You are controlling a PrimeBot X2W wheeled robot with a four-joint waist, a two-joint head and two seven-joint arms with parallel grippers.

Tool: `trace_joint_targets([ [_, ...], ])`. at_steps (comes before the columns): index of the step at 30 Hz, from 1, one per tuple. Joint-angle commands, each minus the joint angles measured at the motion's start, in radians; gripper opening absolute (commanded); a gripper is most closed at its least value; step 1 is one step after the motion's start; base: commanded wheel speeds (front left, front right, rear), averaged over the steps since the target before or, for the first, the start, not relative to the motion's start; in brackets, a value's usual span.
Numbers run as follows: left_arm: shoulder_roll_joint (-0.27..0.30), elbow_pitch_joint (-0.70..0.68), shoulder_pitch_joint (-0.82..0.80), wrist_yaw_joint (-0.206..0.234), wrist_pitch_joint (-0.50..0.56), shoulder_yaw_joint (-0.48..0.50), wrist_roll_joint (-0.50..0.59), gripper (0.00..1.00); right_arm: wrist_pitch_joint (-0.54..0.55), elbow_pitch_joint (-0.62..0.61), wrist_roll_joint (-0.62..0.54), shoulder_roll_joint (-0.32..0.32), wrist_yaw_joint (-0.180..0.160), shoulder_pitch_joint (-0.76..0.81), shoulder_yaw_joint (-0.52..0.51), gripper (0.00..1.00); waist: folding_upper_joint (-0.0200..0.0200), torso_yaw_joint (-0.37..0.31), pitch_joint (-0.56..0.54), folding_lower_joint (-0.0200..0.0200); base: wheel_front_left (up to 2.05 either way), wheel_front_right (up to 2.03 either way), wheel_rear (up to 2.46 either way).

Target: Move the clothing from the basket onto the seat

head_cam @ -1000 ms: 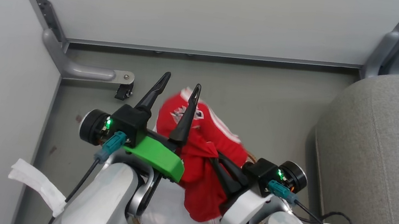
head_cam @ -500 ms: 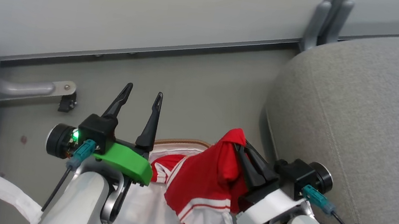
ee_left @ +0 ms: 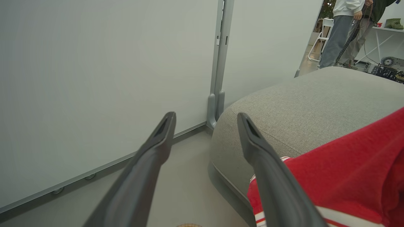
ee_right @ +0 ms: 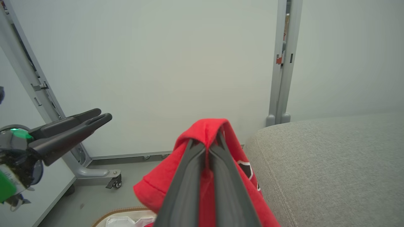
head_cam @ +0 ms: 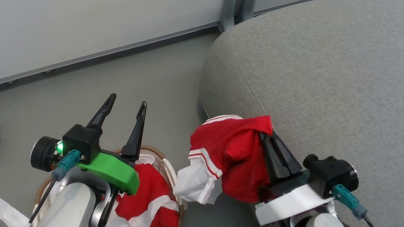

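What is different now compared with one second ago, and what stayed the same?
The right gripper, shut on a red jersey, carried it from above the basket rightward to the edge of the seat. The view also swung right. Unchanged: the left gripper open and empty, another red garment in the basket.

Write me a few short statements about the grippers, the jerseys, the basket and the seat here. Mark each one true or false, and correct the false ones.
1. The right gripper is shut on a red jersey. True.
2. The left gripper holds cloth. False: it is open and empty, near the basket.
3. The basket is empty. False: a second jersey lies in it.
4. The held jersey hangs beside the corner of the grey seat. True.
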Motion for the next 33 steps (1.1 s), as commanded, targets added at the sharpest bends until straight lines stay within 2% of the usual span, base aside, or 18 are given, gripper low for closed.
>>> trace_joint_targets([
  [1,0.003,0.0,0.012,-0.007,-0.001,0.006,0.006,1.0,-0.002,-0.011,-0.003,-0.003,-0.001,-0.006,-0.02,0.0,-0.0001,-0.102,0.005,0.0,0.0,0.0,0.0],
  [5,0.002,-0.004,0.012,-0.013,-0.001,-0.008,0.012,1.0,-0.002,-0.023,-0.04,-0.012,-0.001,-0.056,-0.069,0.0,-0.0001,-0.132,0.02,0.0,0.0,0.0,0.0],
  [9,0.002,-0.005,-0.005,-0.019,-0.001,-0.033,0.022,1.0,-0.002,-0.035,-0.082,-0.066,-0.001,-0.153,-0.093,0.0,-0.0001,-0.136,0.055,0.0,0.0,0.0,0.0],
  [17,0.005,-0.021,-0.062,-0.034,-0.001,-0.092,0.061,1.0,-0.002,0.002,-0.146,-0.219,-0.001,-0.47,-0.151,0.0,-0.0001,-0.079,0.175,0.0,0.0,0.0,0.0],
  [24,0.024,-0.047,-0.13,-0.043,-0.001,-0.158,0.069,1.0,-0.001,0.139,-0.213,-0.346,-0.001,-0.754,-0.217,0.0,-0.0001,-0.002,0.297,0.0,0.0,0.0,0.0],
  [30,0.041,-0.074,-0.191,-0.043,-0.001,-0.212,0.052,1.0,-0.001,0.319,-0.276,-0.376,-0.001,-0.891,-0.264,0.0,-0.0001,0.052,0.383,0.0,0.0,0.0,0.0],
  [33,0.049,-0.086,-0.215,-0.043,-0.001,-0.238,0.045,1.0,-0.001,0.401,-0.306,-0.36,-0.001,-0.895,-0.316,0.0,-0.0001,0.073,0.415,0.0,0.0,0.0,0.0],
])
